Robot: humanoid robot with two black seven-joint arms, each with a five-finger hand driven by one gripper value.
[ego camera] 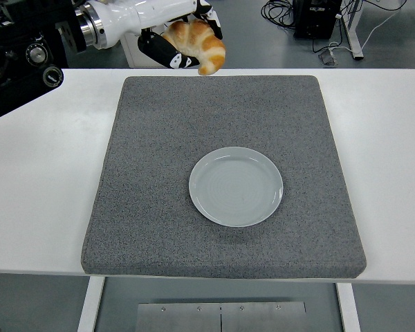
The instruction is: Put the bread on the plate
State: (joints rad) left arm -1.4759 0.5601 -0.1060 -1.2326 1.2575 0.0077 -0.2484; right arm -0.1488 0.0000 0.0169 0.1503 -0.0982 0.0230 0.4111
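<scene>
Bread (199,43) in left hand's fingers (167,54), well beyond plate (236,186).

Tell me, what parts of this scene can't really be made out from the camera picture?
- Head view: the left hand holding the bread sits at the top edge; most fingers are hidden behind the bread.
- Head view: the bread's underside and far side cannot be seen.
- Head view: the right arm is out of frame.
- Head view: the table under the grey mat is covered; the plate hides the mat beneath.
</scene>
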